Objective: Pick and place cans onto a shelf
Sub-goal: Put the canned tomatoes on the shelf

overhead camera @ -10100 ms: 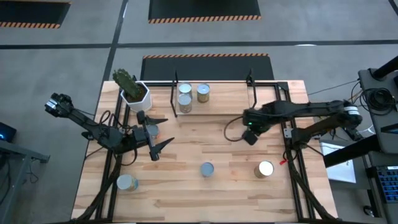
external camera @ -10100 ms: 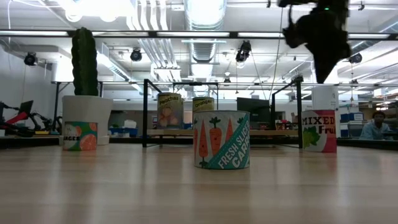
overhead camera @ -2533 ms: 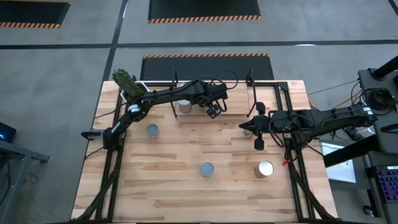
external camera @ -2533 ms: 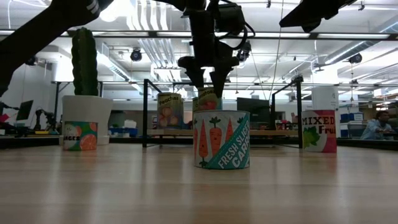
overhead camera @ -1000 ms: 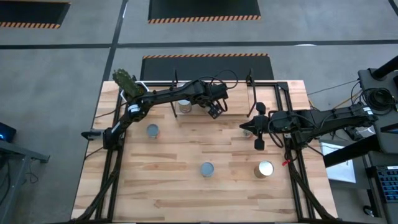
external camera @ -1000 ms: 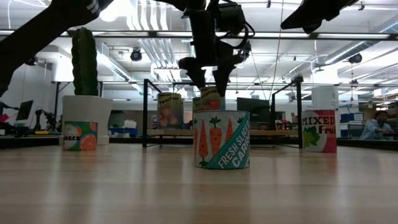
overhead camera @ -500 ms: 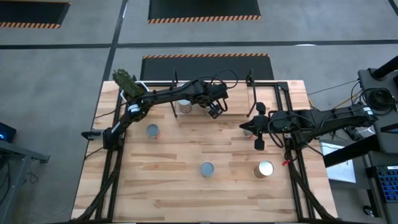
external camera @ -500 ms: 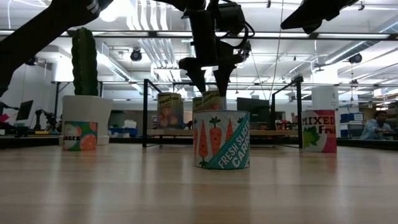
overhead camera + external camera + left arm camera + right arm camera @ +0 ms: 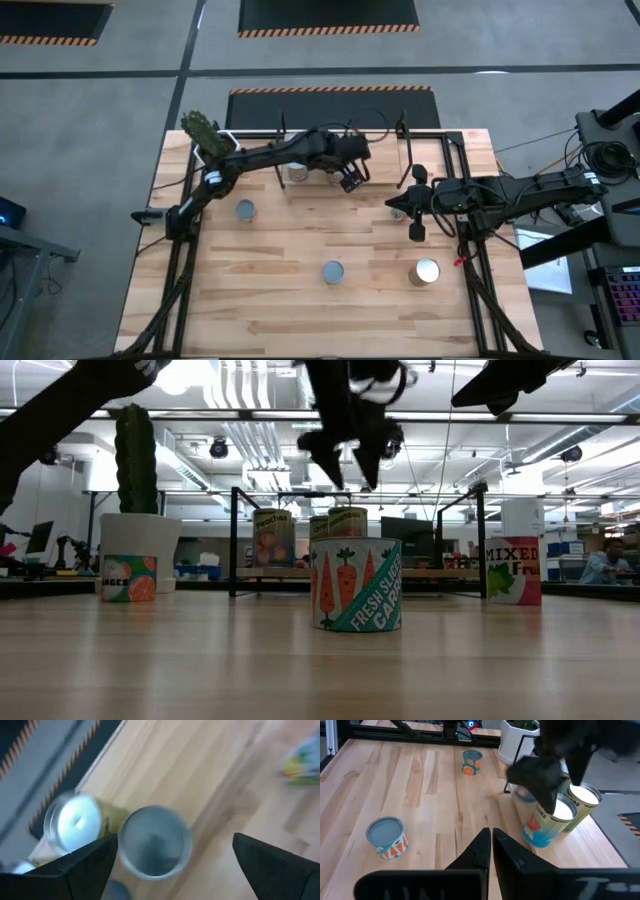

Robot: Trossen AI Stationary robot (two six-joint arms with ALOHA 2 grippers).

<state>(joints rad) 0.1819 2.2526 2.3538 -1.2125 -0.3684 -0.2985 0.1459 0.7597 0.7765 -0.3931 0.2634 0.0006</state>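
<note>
My left gripper [image 9: 348, 468] hangs open above the shelf [image 9: 385, 160], with nothing between its fingers. Below it a grey-topped can [image 9: 155, 841] stands upright on the shelf board beside a white-topped can [image 9: 75, 822]; a peaches can [image 9: 273, 538] stands further left on the board. Four more cans rest upright on the tabletop: an orange-labelled one [image 9: 245, 210], a carrot one [image 9: 333, 271], a mixed-fruit one [image 9: 426, 272] and one below my right gripper. My right gripper [image 9: 415, 230] is shut and waits above the table right of centre, holding nothing.
A white pot with a cactus [image 9: 212, 143] stands at the far left corner, next to the shelf's left black upright [image 9: 233, 540]. The right upright [image 9: 483, 540] stands near my right arm. Bare wood lies along the table's near edge [image 9: 300, 330].
My left gripper has risen from around the can on the shelf and shifted a little toward the table's right edge, its fingers now clear above the can's top. The can stays standing on the shelf board.
</note>
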